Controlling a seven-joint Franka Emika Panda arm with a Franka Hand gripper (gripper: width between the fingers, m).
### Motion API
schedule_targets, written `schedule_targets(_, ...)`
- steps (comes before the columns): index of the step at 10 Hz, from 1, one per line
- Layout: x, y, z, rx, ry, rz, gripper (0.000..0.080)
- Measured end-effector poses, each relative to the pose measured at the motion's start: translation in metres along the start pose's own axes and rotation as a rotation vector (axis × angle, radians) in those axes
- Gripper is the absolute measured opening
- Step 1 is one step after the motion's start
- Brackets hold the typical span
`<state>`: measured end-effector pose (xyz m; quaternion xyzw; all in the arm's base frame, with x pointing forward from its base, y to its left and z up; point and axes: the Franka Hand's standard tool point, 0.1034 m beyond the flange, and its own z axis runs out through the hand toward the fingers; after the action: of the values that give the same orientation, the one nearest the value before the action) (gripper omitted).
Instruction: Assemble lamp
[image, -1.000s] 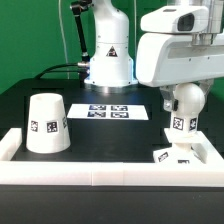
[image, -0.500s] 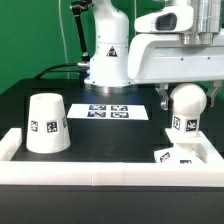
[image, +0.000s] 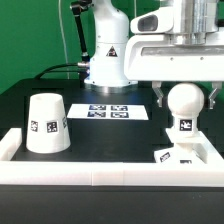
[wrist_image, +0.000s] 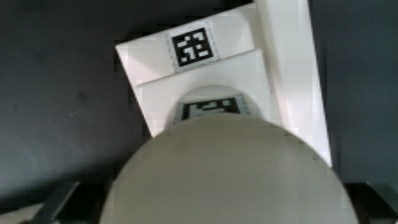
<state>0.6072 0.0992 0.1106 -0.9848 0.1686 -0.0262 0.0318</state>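
The round white bulb (image: 186, 98) stands upright by its tagged neck on the flat square base (image: 166, 156), in the corner at the exterior view's right. My gripper (image: 186, 103) hangs over it, closed on the globe, with one finger pressed to each side of it. In the wrist view the bulb (wrist_image: 222, 170) fills the space between my dark fingers (wrist_image: 57, 203), and the base (wrist_image: 169, 80) with its tag lies beyond it. The large tapered shade (image: 47, 123) stands mouth down, apart, at the exterior view's left.
The marker board (image: 108, 111) lies flat mid-table behind the parts. A raised white rail (image: 100, 172) frames the front and sides, close beside the base. The arm's own pedestal (image: 108, 60) rises at the back.
My hand has turned, so more of the globe shows. The bulb and its neck tag have turned with my hand, while the base has stayed where it was.
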Motion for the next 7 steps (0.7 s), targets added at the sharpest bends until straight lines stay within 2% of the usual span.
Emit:
schedule_targets(4, -0.0002, -0.0001, 0.0001, 0.015, -0.010, 0.258, 0.0580)
schedule_targets(7, -0.0017, 0.0005, 0.0002, 0.053, -0.051, 0.632, 0.0580)
